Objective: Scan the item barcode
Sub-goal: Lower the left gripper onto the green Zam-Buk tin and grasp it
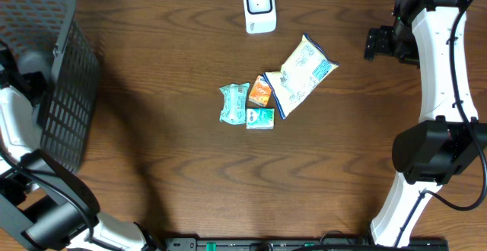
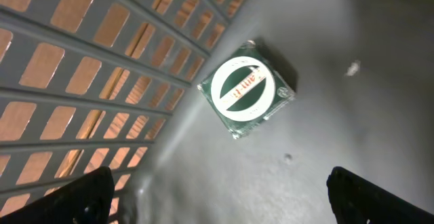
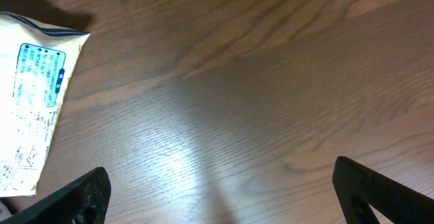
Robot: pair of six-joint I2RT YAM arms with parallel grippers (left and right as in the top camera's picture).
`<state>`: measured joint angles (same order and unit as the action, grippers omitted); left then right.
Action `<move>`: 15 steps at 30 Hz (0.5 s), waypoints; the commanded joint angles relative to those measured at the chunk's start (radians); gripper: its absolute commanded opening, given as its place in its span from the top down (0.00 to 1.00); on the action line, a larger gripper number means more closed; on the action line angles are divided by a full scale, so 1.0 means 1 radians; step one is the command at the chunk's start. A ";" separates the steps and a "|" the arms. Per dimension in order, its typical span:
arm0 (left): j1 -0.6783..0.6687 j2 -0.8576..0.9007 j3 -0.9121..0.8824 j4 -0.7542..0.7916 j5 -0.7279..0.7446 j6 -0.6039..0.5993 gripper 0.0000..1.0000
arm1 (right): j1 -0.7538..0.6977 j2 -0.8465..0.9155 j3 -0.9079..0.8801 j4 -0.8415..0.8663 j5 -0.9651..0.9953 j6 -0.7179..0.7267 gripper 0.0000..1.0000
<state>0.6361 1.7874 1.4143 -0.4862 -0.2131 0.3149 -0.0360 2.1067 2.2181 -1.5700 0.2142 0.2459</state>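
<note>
Right gripper, jaws spread to their widest and holding nothing, hovers over the bare brown wooden table, to the right of the white upright barcode scanner and slightly nearer the robot.

Task items: a cream foil snack bag with blue edging lies flat just in front of the scanner and a little to its right. Against the bag's left side sit a small orange packet, a larger teal packet and a smaller teal packet (whether any of them overlap cannot be told from above).

Left gripper, equally wide and empty, hangs inside the dark grey plastic mesh basket, far to the left of the scanner. Below it a green square box with a round white label lies on the basket floor.

Step in hand, as judged: picking up an item for scanning, most likely the green box, which lies below the left gripper. To do it well:
- Approach the box from above, clear of the basket wall, so that it is not bumped.
- Pinch two opposite sides rather than the corners, since the box could otherwise twist and slip.
- Lift clear before turning.
- Present the printed face squarely to the scanner window.

The barcode's position is not legible, so the box may need turning.
</note>
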 commanded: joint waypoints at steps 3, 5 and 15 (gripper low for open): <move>0.011 0.040 -0.003 0.058 -0.001 -0.080 0.01 | -0.002 -0.017 0.018 0.000 0.012 0.016 0.01; 0.012 0.046 -0.003 0.084 0.043 -0.157 0.02 | -0.002 -0.017 0.018 -0.001 0.012 0.016 0.01; 0.014 0.060 -0.003 0.193 0.176 -0.466 0.02 | -0.002 -0.017 0.018 -0.001 0.012 0.016 0.01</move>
<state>0.6464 1.8294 1.4143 -0.3016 -0.0696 -0.0090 -0.0360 2.1067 2.2181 -1.5703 0.2142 0.2459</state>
